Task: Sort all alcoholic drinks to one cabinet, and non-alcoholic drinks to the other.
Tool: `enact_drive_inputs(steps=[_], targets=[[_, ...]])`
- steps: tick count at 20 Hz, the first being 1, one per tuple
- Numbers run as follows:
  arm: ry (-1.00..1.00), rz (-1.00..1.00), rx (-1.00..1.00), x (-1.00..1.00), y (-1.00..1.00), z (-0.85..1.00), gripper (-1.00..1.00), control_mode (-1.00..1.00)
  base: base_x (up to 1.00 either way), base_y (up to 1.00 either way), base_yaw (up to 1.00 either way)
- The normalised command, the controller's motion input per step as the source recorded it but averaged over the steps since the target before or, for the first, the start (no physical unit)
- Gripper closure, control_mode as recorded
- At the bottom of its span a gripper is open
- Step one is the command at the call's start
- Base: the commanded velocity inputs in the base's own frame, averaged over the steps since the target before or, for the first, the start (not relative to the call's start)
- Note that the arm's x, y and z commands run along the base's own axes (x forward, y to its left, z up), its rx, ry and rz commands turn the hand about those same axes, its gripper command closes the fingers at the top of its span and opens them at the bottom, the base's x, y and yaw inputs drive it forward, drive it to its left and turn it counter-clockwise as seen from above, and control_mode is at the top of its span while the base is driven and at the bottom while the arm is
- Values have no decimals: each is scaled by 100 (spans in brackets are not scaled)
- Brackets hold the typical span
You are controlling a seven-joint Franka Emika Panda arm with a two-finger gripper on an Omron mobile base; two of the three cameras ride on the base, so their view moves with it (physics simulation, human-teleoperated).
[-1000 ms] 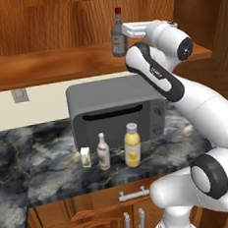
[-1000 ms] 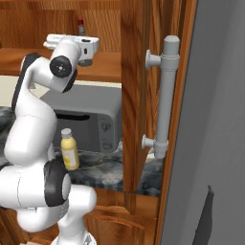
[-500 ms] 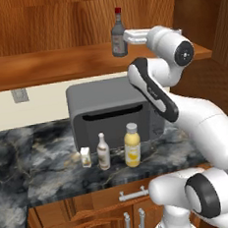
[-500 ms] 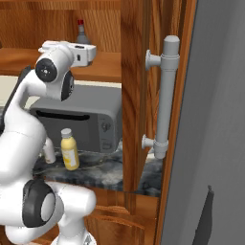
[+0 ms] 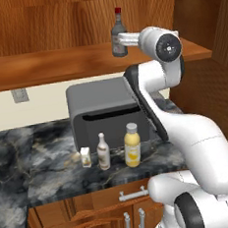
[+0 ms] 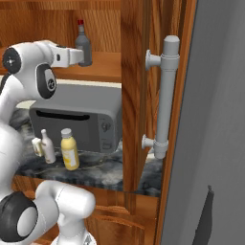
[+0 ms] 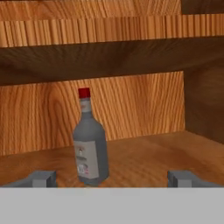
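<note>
Standing upright on the shelf (image 7: 144, 153), the grey bottle (image 7: 89, 142) faces the wide-spread pincer (image 7: 114, 178).

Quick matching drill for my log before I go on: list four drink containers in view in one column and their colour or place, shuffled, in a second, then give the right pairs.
Things:
1. squat bottle
2. juice bottle
3. slim bottle
4. carton

Descriptions:
A. yellow, pale cap, on the marble counter
B. smallest, cream, at the left end of the row in the left base view
C. dark grey, red cap, upright on the wooden shelf
D. white, long neck, between two other drinks

Pairs: 1-C, 2-A, 3-D, 4-B
</note>
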Motion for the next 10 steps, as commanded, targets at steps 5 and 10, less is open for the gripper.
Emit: enact_drive_inputs(steps=[5,10], targets=[[13,-15,0,-39,9,-3,-100,-100,0,0,0],[10,-14,0,-19,12,-12,-100,-100,0,0,0]])
